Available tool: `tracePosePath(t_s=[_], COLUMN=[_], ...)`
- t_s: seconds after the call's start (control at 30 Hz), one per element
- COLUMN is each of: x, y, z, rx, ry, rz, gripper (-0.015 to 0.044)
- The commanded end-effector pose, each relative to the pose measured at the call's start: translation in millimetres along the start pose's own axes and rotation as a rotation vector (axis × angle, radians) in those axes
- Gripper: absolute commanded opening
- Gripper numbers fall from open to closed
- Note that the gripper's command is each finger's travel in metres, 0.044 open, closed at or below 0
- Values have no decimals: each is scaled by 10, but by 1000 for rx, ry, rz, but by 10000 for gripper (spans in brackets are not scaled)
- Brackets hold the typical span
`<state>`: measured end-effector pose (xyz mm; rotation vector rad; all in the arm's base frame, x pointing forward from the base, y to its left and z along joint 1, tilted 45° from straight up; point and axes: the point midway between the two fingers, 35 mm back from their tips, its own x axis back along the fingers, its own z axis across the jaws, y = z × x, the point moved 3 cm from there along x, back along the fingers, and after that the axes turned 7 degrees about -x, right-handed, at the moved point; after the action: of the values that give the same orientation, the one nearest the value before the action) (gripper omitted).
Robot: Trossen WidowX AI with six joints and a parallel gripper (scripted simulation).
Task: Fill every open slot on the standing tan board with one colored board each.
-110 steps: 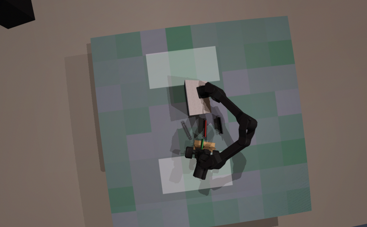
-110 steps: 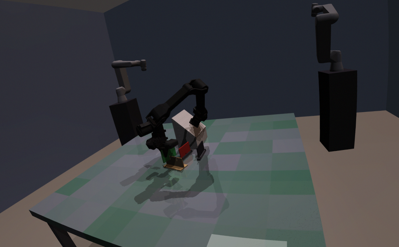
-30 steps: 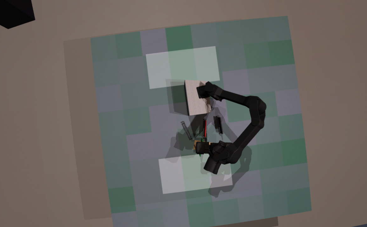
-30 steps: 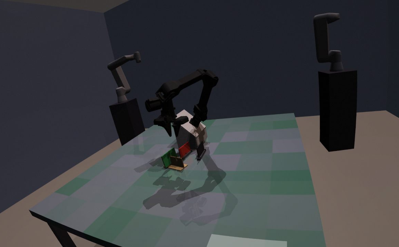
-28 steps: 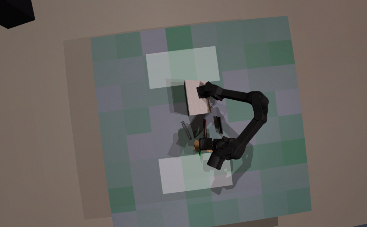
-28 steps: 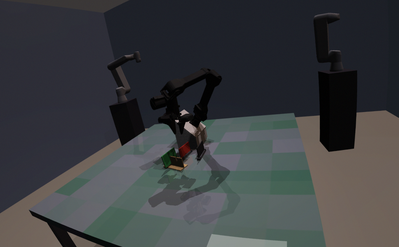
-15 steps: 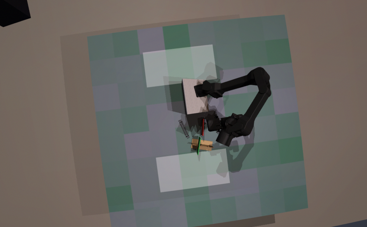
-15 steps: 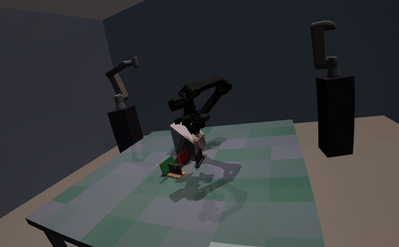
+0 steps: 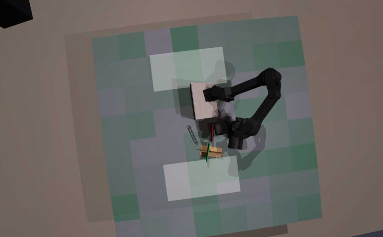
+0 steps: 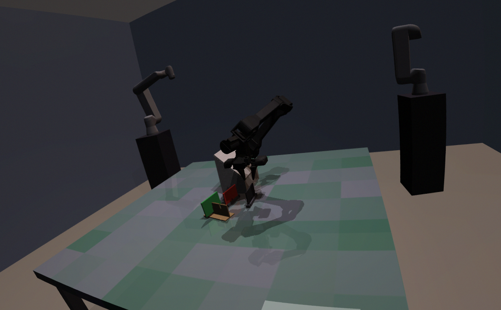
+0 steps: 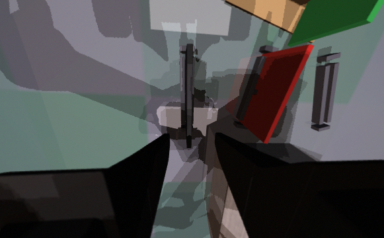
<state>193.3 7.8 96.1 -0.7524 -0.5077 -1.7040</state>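
Right above the black board [image 10: 250, 195] [image 11: 189, 96], on the far side of the red board [image 9: 212, 133] [image 10: 230, 194] [image 11: 279, 92] from the spare holder [image 9: 192, 135] [image 11: 324, 94], your gripper [image 9: 221, 128] [image 10: 247, 179] [image 11: 192, 138] is open w/ nothing in it. Tips straddle the black board's line, prob so you can drop and pinch its faces. It's upright in its holder, so IMO a straight lift keeps the notch usable. Red's upright too, in its own holder, prob next after black. Green board [image 9: 207, 152] [image 10: 210, 204] [image 11: 340, 20] already sits crosswise on the tan board [image 9: 215, 152] [image 10: 220, 209] [image 11: 264, 11], looks like one slot done; can't tell if it's fully down. At least one slot's open there. Watch the pale block [image 9: 204, 101] [image 10: 227, 173] [image 11: 229, 211] btw, it's close behind black and could crowd a finger.
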Motion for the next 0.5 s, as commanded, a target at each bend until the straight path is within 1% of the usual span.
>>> tracePosePath(t_s=[0.0,0.47], x=[-104,-300], y=[-26,-30], z=[11,14], rx=[-1,-1], ry=[6,7], rz=[0,0], gripper=[185,185])
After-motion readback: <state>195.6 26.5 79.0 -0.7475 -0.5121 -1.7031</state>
